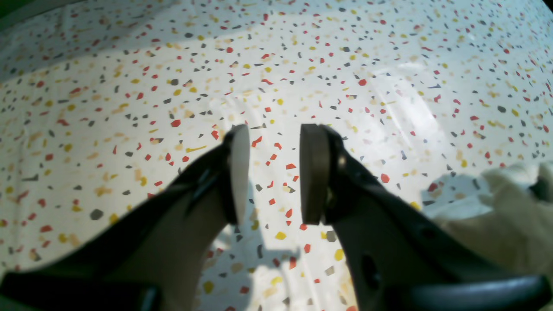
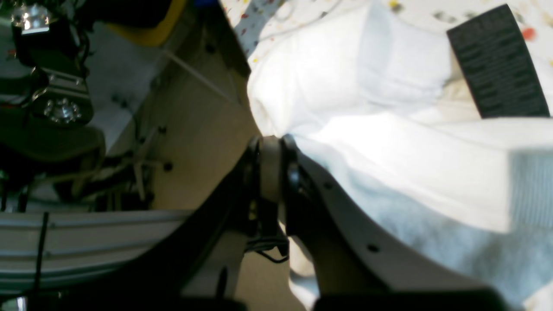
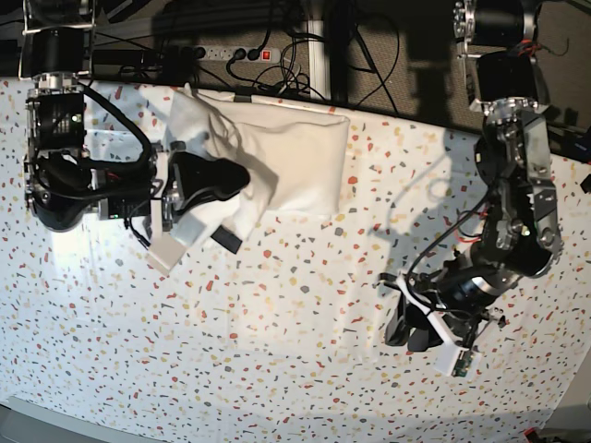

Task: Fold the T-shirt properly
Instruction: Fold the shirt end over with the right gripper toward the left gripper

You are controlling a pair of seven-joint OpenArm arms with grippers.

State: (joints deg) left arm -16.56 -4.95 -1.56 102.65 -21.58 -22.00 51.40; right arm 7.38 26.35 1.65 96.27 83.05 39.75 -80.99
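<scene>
The white T-shirt (image 3: 295, 152) lies bunched at the table's far edge in the base view, plain white side up, with no print showing. My right gripper (image 3: 238, 175) is at its left part. In the right wrist view this gripper (image 2: 272, 149) is shut on a fold of the shirt's fabric (image 2: 389, 129), and a black label (image 2: 497, 65) shows on the cloth. My left gripper (image 3: 411, 330) hovers over the speckled table covering, far right of the shirt. In the left wrist view it (image 1: 276, 172) is open and holds nothing.
The speckled table covering (image 3: 277, 351) spreads across the whole table. A power strip (image 3: 235, 53) and cables lie behind the far edge. A pale cloth-like shape (image 1: 510, 211) shows at the left wrist view's right edge; I cannot tell what it is.
</scene>
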